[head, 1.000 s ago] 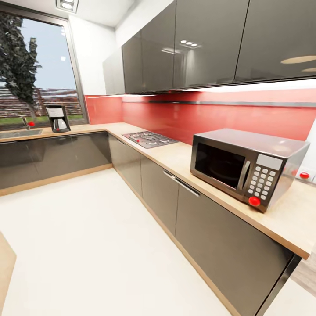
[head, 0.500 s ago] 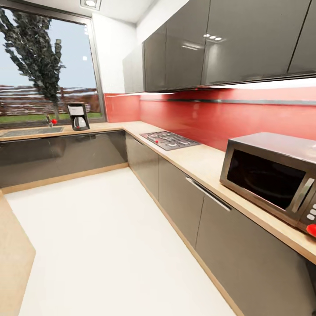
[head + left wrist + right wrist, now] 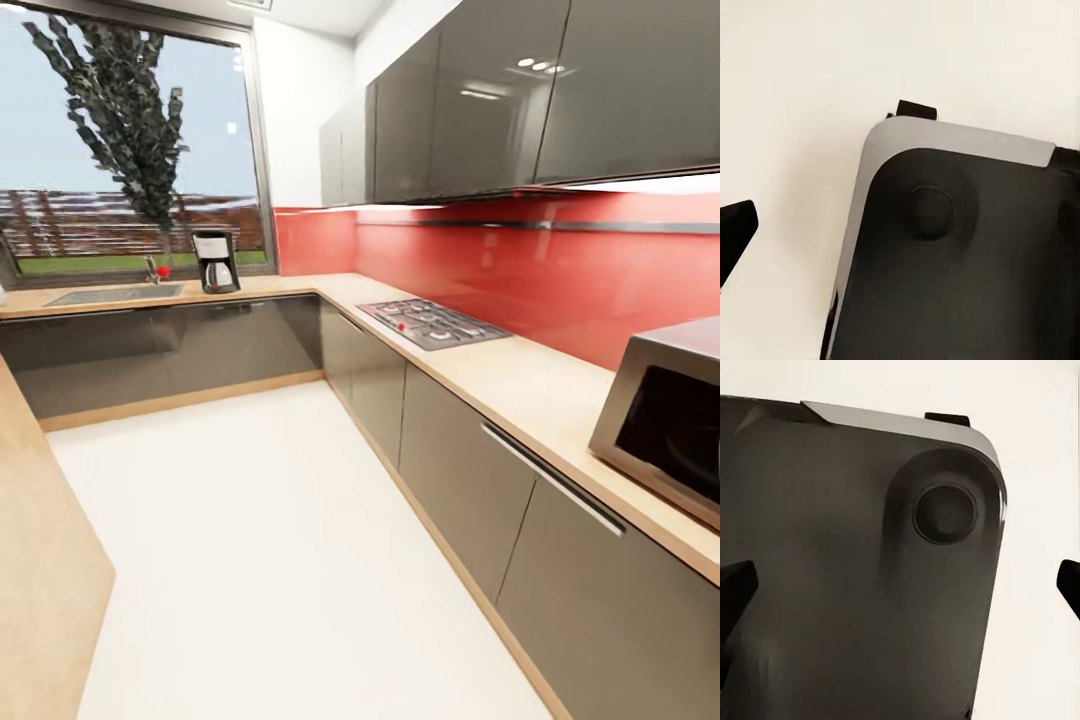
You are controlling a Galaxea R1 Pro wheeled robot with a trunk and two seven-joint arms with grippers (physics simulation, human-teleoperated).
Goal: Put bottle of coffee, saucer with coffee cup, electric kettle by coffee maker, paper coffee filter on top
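The black-and-white coffee maker (image 3: 215,262) stands on the far countertop (image 3: 260,285) under the window, seen small in the head view. In the left wrist view my left gripper (image 3: 900,229) hangs over my own dark base and the white floor, with one fingertip (image 3: 735,232) at the frame's edge and nothing between the fingers. My right gripper (image 3: 900,589) is open too, its two fingertips (image 3: 735,589) wide apart over the base. The coffee bottle, filter, saucer, cup and kettle are out of view.
A long counter runs along the right with a cooktop (image 3: 432,322) and a steel microwave (image 3: 665,420) at the near right. A sink (image 3: 115,294) lies left of the coffee maker. A wooden counter edge (image 3: 40,560) juts in at the near left. White floor (image 3: 260,520) lies between.
The whole head view has shifted as the camera moved: the microwave has slid toward the right edge, and the coffee maker and window have drifted rightward in the picture.
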